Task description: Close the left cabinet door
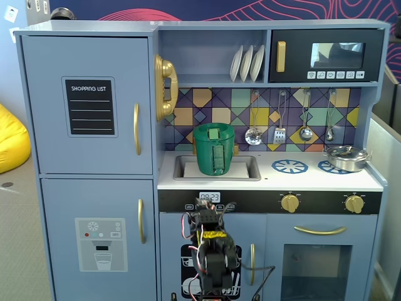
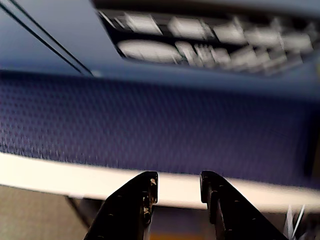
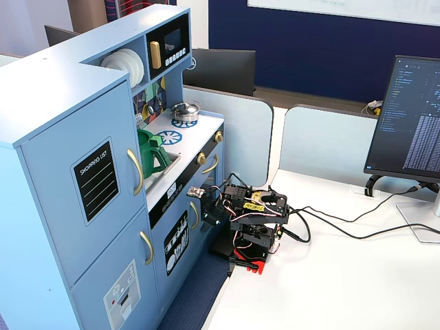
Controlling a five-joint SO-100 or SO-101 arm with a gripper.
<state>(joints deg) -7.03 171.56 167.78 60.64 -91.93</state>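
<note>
The left cabinet door (image 1: 88,105) — light blue, bearing a black chalkboard panel (image 1: 91,106) and gold handle (image 1: 136,129) — is sitting flush at the toy kitchen's upper left, while the tool (image 2: 178,186) is hanging slightly parted and empty over the gap between a white worktop (image 3: 357,275) and the toy kitchen's front.

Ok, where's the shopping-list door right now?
The shopping-list door is at the upper left of the toy kitchen in both fixed views, shut flush above the ice-dispenser door, with the gold phone just right of it.
</note>
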